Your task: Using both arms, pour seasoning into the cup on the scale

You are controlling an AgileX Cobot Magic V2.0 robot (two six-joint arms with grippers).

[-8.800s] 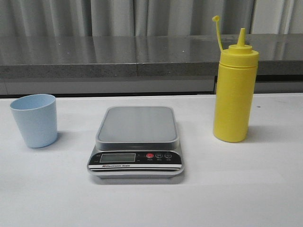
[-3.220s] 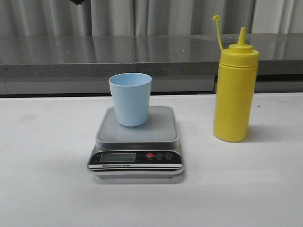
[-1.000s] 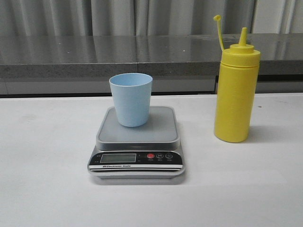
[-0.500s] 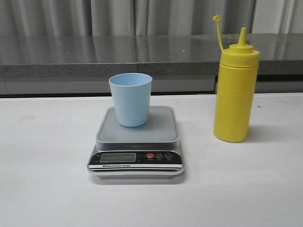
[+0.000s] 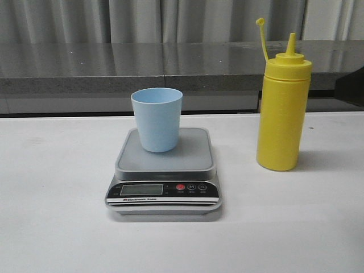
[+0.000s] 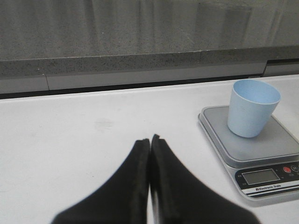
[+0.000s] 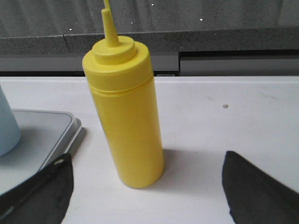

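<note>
The pale blue cup (image 5: 157, 119) stands upright on the silver platform of the scale (image 5: 165, 168), mid-table. The yellow seasoning bottle (image 5: 282, 108) stands upright to the scale's right, its cap hanging off on its strap. My left gripper (image 6: 149, 140) is shut and empty over bare table, left of the scale (image 6: 261, 154) and cup (image 6: 252, 107). My right gripper (image 7: 145, 161) is open wide, one finger (image 7: 42, 191) on each side of the bottle (image 7: 126, 116), short of it and not touching. A dark edge of my right arm (image 5: 351, 85) shows in the front view.
A grey stone ledge (image 5: 142, 68) runs along the back of the white table (image 5: 57, 227), with curtains behind it. The scale's corner (image 7: 42, 135) lies close to the right gripper's left finger.
The cup went from the table's left side onto the scale several seconds ago. In the last half second a dark part of the right arm has come in at the front view's right edge.
</note>
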